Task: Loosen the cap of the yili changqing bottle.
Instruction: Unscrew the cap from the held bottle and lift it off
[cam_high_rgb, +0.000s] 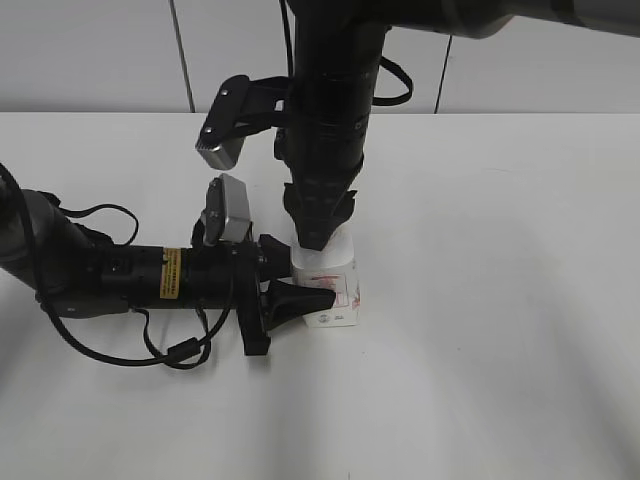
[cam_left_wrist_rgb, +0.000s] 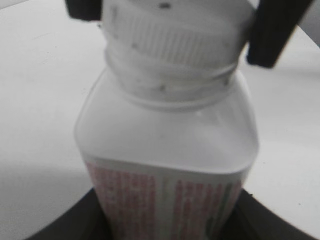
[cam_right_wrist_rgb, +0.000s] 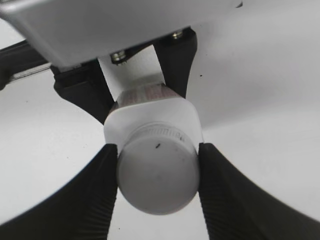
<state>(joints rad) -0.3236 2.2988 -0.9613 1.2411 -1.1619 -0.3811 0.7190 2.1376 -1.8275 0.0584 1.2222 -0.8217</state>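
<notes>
The yili changqing bottle (cam_high_rgb: 335, 285), white and squarish with a red-print label, stands on the white table (cam_high_rgb: 500, 300). My left gripper (cam_high_rgb: 285, 285) comes in from the left and is shut on the bottle's body (cam_left_wrist_rgb: 167, 165). My right gripper (cam_high_rgb: 318, 240) reaches straight down and is shut on the round white cap (cam_right_wrist_rgb: 157, 172), one finger on each side. The ribbed cap (cam_left_wrist_rgb: 175, 35) sits on the neck at the top of the left wrist view, with my right fingers beside it. The bottle's shoulder (cam_right_wrist_rgb: 155, 117) shows above the cap in the right wrist view.
The left arm (cam_high_rgb: 120, 270) lies low across the table's left side with loose cables. The right arm (cam_high_rgb: 325, 100) stands upright over the bottle. A white wall runs behind the table's far edge.
</notes>
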